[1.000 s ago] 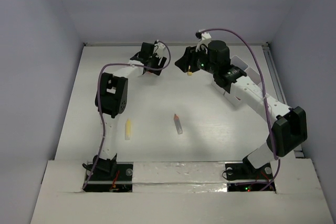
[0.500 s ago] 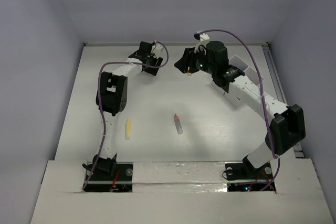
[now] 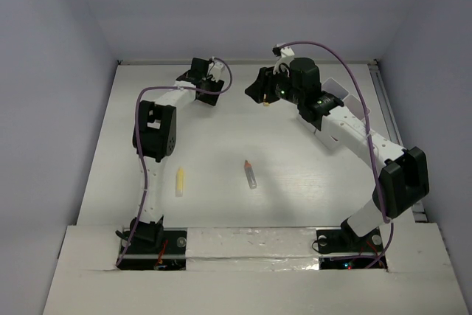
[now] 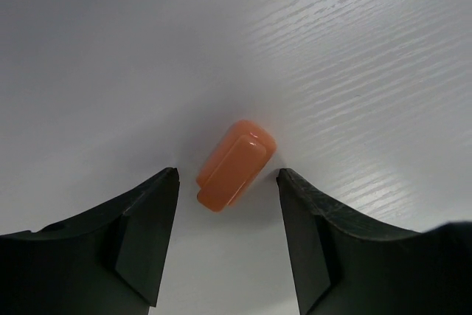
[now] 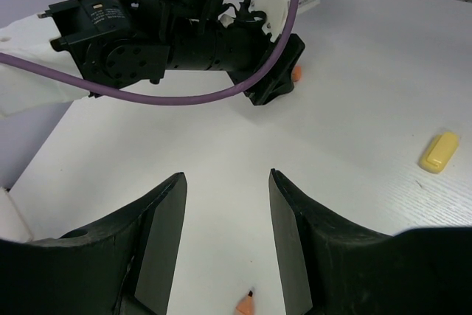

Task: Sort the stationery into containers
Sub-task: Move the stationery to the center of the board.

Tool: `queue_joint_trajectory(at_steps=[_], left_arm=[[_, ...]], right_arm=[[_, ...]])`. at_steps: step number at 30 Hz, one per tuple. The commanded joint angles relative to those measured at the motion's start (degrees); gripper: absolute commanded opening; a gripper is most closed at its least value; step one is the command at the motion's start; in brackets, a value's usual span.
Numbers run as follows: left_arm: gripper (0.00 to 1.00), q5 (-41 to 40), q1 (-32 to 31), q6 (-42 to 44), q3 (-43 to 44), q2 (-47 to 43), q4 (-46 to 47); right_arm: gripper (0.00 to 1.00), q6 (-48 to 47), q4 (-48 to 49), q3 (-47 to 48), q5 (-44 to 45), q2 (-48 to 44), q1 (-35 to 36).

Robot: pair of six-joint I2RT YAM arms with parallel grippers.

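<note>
Near counter [image 3: 310, 182] edge, 7 o'clock of centre: yellow tube [image 3: 179, 181] lying flat. Orange-capped grey tube [image 3: 251, 174] at 6 o'clock, also loose. Farther, 12 o'clock: right gripper [image 5: 226, 178], jaws half apart, nothing between. Far 11 o'clock: left gripper [image 4: 228, 181], jaws straddling orange eraser bit [image 4: 236, 164], gap each side, no contact. Bit looks light, rubbery, glossy, round-cornered; likely to skid or twist on smooth counter. Lies skewed to jaws, so pinch long flat sides, mid-length, low. Yellow eraser bit [image 5: 439, 152] well apart, 4 o'clock in right wrist view.

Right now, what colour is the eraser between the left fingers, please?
The eraser is orange; left wrist view.
</note>
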Motion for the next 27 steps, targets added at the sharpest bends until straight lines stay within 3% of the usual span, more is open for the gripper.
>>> queue_joint_trajectory(at_steps=[1, 7, 13, 14, 18, 20, 27], left_arm=[[0.55, 1.74, -0.09, -0.55, 2.34, 0.33, -1.22], [0.48, 2.62, -0.09, -0.29, 4.8, 2.09, -3.16], [0.13, 3.76, -0.09, -1.95, 5.59, 2.44, -2.64], [0.02, 3.41, -0.09, -3.26, 5.59, 2.44, -2.55], [0.0, 1.31, -0.7, -8.36, 2.53, 0.17, -1.58], [0.0, 0.24, -1.41, -14.83, 0.16, -3.07, 0.61], [0.0, -0.28, -7.64, -31.3, -23.45, -16.62, 13.0]], right_arm=[[0.55, -0.14, 1.51, 0.44, -0.97, -1.27, 0.33], [0.55, -0.23, 1.42, 0.36, -0.88, -1.36, 0.33], [0.55, -0.4, 1.16, 0.27, -0.8, -1.71, 0.33], [0.55, -0.49, 1.16, 0.27, -0.8, -1.88, 0.33], [0.55, -0.67, 1.16, 0.18, -0.53, -2.85, 0.33], [0.55, -0.49, 1.25, 0.18, -1.15, -3.03, 0.33], [0.58, -1.45, -1.38, 0.88, -1.15, -3.2, 0.33]])
